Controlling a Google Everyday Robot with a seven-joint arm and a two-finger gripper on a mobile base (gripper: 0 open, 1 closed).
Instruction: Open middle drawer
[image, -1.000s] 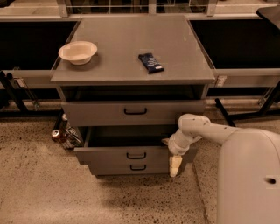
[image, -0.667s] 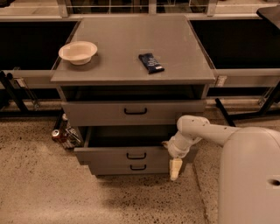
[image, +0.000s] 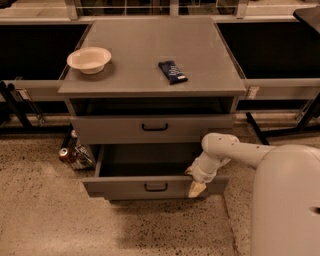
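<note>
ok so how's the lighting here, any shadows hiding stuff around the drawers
Camera view: warm, dim light from above, the cabinet top evenly lit with no strong glare; the middle drawer is in deep shadow inside, contents unreadable; a dark shadow lies on the floor below it; the gripper at the drawer front's right end is lit and stands out.

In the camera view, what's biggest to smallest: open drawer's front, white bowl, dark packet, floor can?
1. the middle drawer front, with the gripper at its right end
2. the white bowl
3. the dark packet
4. the can, smallest, though partly hidden
</note>
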